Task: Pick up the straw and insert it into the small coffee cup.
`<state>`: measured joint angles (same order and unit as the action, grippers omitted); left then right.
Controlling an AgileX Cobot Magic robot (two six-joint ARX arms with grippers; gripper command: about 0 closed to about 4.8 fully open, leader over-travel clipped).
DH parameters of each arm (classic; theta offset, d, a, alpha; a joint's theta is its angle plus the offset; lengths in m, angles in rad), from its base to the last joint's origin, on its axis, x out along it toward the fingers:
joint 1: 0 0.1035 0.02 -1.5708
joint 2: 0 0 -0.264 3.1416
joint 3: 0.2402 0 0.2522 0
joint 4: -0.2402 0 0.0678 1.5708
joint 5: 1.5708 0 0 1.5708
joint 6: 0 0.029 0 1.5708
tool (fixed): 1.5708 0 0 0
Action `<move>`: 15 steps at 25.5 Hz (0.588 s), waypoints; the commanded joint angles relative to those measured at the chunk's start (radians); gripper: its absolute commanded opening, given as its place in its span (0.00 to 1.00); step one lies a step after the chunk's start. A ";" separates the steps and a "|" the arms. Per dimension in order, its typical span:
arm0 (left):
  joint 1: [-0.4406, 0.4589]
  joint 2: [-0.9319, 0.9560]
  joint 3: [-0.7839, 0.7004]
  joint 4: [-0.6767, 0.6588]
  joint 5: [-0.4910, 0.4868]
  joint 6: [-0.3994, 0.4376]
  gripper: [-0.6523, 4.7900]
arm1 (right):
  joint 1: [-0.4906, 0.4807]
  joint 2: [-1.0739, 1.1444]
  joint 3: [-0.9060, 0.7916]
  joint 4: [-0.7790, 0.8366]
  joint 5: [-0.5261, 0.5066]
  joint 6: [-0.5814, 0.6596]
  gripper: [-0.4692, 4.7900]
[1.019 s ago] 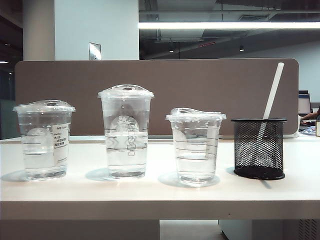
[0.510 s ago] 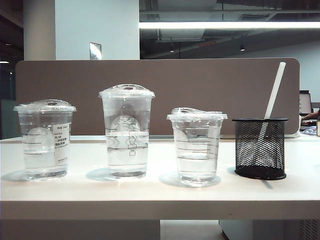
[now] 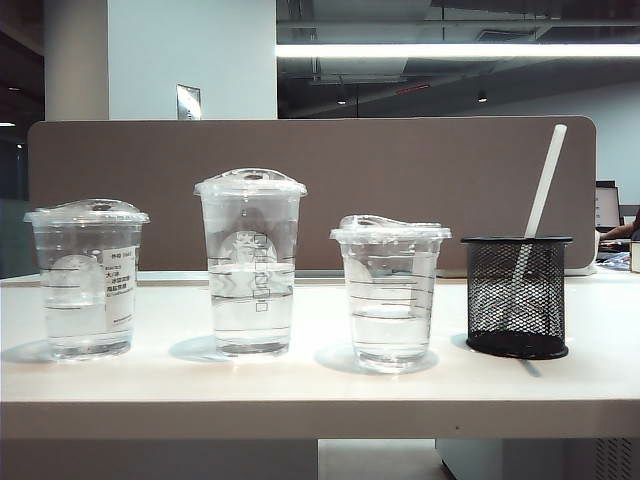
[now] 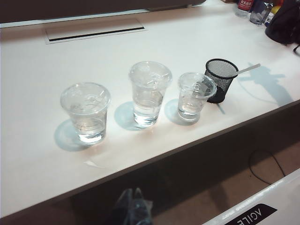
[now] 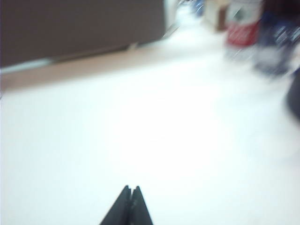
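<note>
The white straw [image 3: 545, 180] [image 4: 247, 70] leans in a black mesh holder [image 3: 517, 297] [image 4: 219, 80] at the right end of the row. Just left of it stands the small coffee cup [image 3: 390, 295] [image 4: 195, 95], clear, lidded and part full of water. My left gripper [image 4: 132, 192] is dim and shut, below the table's front edge and well short of the cups. My right gripper [image 5: 131, 188] is shut with nothing in it, over bare white table in a blurred picture. Neither gripper shows in the exterior view.
A wide clear cup with a white label [image 3: 88, 280] [image 4: 86, 111] and a tall clear cup with a round logo [image 3: 250, 265] [image 4: 149, 93] stand left of the small cup. A brown partition [image 3: 310, 190] runs behind. A red-labelled bottle [image 5: 243, 23] and other things sit at the far corner.
</note>
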<state>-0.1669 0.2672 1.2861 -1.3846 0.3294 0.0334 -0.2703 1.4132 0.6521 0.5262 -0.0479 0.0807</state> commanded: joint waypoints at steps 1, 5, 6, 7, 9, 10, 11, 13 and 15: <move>-0.003 0.000 0.002 0.009 0.000 0.004 0.11 | 0.047 -0.021 -0.131 0.134 -0.008 0.014 0.09; -0.002 0.000 0.002 0.010 0.005 0.004 0.11 | 0.137 -0.068 -0.334 0.353 -0.002 0.030 0.09; -0.002 0.000 0.002 0.010 0.004 0.004 0.11 | 0.154 -0.080 -0.367 0.391 -0.002 0.041 0.09; -0.002 0.000 0.002 0.009 0.004 0.004 0.11 | 0.174 -0.094 -0.403 0.432 0.001 0.053 0.09; -0.003 0.000 0.002 0.009 0.005 0.004 0.11 | 0.215 -0.123 -0.462 0.485 0.001 0.054 0.09; -0.003 0.000 0.002 0.009 0.005 0.004 0.11 | 0.233 -0.135 -0.484 0.501 0.001 0.054 0.09; -0.002 0.000 0.002 0.010 0.006 0.004 0.11 | 0.248 -0.148 -0.505 0.511 0.001 0.054 0.09; -0.002 0.000 0.002 0.010 0.006 0.004 0.11 | 0.282 -0.176 -0.546 0.529 0.001 0.054 0.10; -0.002 0.000 0.002 0.009 0.006 0.004 0.11 | 0.335 -0.226 -0.597 0.536 0.000 0.054 0.22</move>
<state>-0.1696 0.2672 1.2861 -1.3846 0.3302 0.0334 0.0505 1.2034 0.0635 1.0351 -0.0498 0.1314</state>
